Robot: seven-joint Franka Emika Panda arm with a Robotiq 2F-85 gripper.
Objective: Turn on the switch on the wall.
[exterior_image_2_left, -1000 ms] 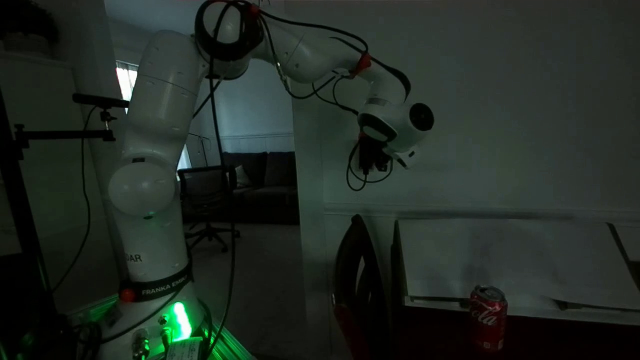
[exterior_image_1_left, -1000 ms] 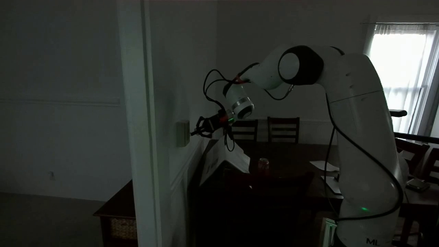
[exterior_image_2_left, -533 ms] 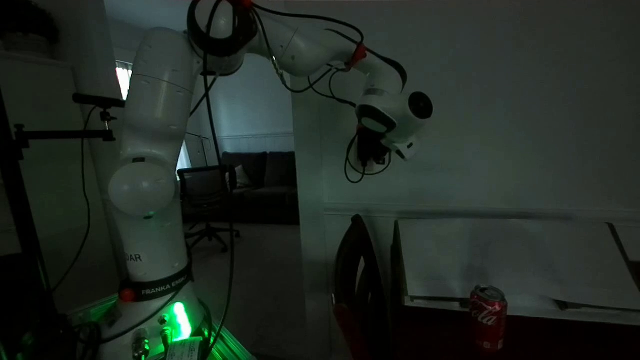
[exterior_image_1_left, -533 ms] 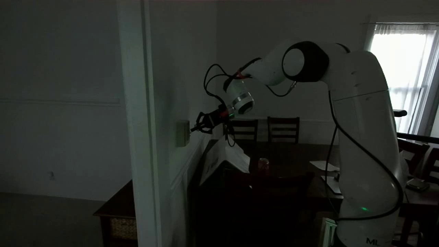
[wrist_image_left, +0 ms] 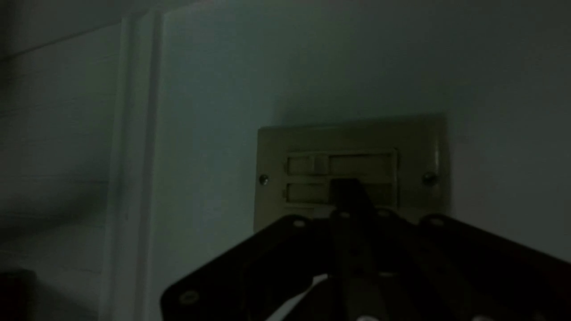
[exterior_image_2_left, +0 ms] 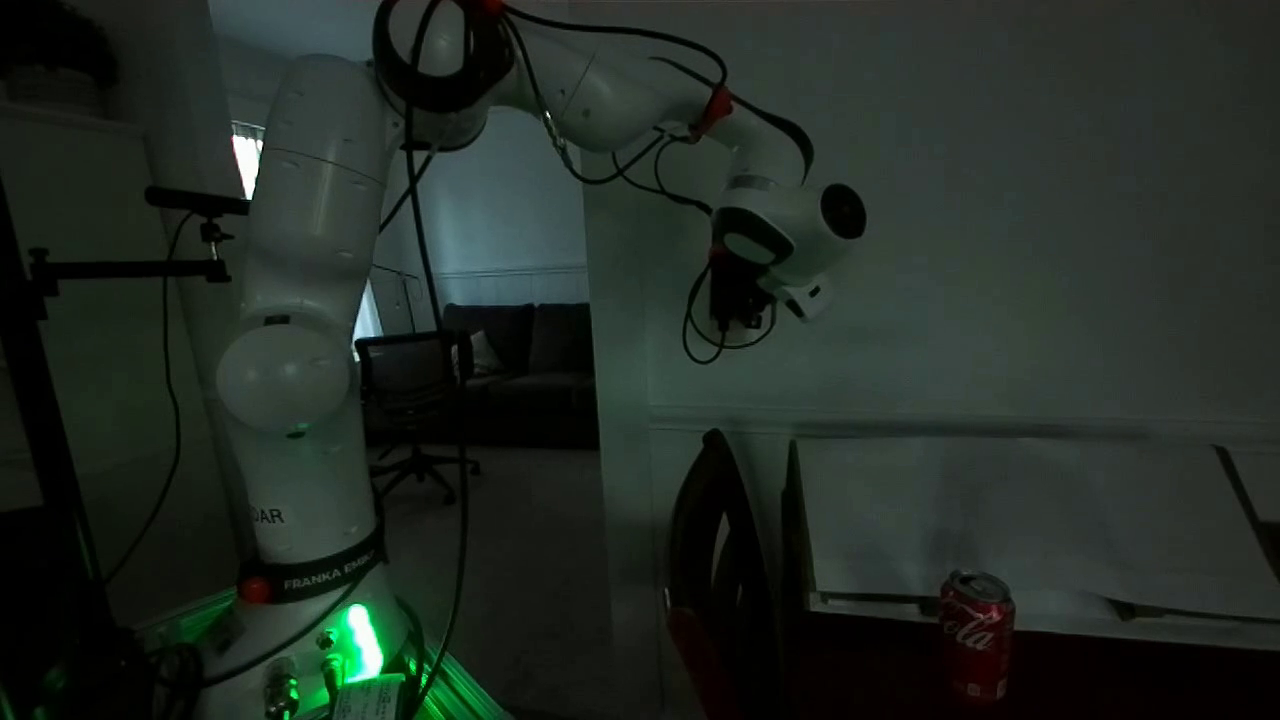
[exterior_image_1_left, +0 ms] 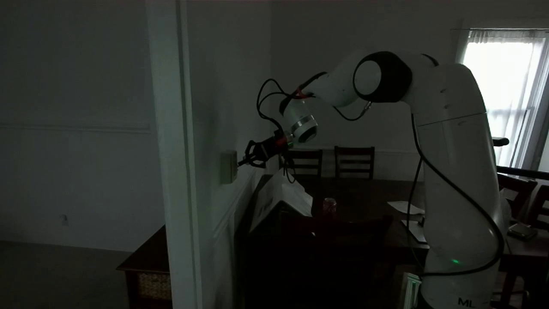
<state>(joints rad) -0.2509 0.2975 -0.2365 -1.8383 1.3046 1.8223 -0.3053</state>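
In the wrist view, your gripper (wrist_image_left: 345, 183) was clenched on nothing, its tip over a slot (wrist_image_left: 308, 193) of the switch (wrist_image_left: 352, 164) on the wall (wrist_image_left: 205, 133); contact was unclear. You likely needed gentle travel along that slot, not force.

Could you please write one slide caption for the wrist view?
In dim light, the closed claw partly hides the switch plate on the wall.
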